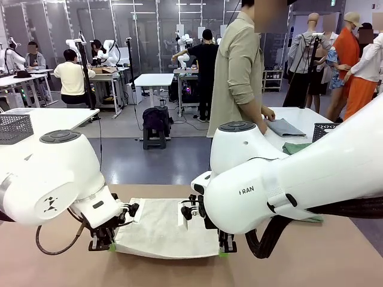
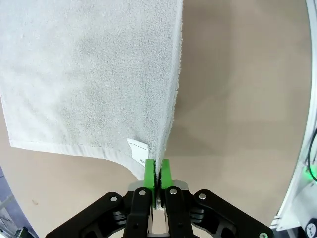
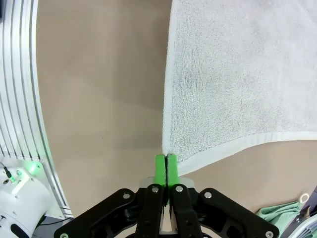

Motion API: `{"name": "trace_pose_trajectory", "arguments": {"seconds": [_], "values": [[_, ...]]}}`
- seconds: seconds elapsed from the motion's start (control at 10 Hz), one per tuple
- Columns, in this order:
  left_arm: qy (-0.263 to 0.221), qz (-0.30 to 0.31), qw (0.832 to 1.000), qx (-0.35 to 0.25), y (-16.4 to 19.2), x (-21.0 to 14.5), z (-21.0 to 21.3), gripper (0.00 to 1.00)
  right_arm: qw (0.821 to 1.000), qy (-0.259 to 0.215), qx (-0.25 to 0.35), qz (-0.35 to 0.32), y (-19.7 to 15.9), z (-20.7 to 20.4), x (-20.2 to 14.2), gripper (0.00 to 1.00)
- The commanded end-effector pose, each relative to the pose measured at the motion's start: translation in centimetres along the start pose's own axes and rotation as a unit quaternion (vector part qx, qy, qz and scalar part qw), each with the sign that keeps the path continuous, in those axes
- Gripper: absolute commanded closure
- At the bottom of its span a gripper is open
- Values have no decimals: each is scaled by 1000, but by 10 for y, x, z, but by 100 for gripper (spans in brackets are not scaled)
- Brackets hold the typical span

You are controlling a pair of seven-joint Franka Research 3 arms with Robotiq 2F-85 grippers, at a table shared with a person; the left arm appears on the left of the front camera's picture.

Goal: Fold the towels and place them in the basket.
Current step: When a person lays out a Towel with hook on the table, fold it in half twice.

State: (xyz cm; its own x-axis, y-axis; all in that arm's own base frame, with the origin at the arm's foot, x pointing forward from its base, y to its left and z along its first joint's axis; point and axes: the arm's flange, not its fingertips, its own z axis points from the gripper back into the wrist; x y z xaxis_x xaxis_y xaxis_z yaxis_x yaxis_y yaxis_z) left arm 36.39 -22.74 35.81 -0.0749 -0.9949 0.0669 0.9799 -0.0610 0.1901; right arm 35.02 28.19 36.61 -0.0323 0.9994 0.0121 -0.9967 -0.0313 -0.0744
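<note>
Two near corners of the cream towel (image 1: 164, 230), lying on the worktop (image 1: 311, 263), are pinched by left gripper (image 1: 103, 245) and right gripper (image 1: 226, 248). Left wrist: pads (image 2: 148, 171) clamp terry. Right wrist: likewise. I'd lift both evenly, keeping edges square.

- Near surface: matte brown tabletop (image 1: 335, 257), plain, evenly lit.
- Floor (image 1: 161, 160): smooth grey, open stretch behind the tabletop.
- White tables: one at the left edge (image 1: 51, 118), one mid-room (image 1: 154, 79), one at the right (image 1: 299, 113).
- Low dark stool (image 1: 155, 139) on the floor with a dark bundle on top.
- Far wall (image 1: 60, 24): grey glazed panels in vertical frames, with strip-light reflections near the top.
- Benches far left (image 1: 108, 76), people seated there.
</note>
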Motion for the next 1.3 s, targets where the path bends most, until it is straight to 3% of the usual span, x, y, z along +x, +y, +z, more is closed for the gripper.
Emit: {"name": "trace_pose_trajectory", "arguments": {"seconds": [0.0,0.9,1.1,1.2], "values": [[3,3,1000,1,6,1,2,94,1000,0,-1,0,-4,3,-1,99],[34,13,998,45,115,16,41,94,1000,6,-23,19,-100,56,4,99],[39,13,999,36,126,17,42,94,999,12,-27,17,-116,57,6,99],[17,8,999,49,115,10,43,94,999,-1,-33,3,-98,60,3,99]]}}
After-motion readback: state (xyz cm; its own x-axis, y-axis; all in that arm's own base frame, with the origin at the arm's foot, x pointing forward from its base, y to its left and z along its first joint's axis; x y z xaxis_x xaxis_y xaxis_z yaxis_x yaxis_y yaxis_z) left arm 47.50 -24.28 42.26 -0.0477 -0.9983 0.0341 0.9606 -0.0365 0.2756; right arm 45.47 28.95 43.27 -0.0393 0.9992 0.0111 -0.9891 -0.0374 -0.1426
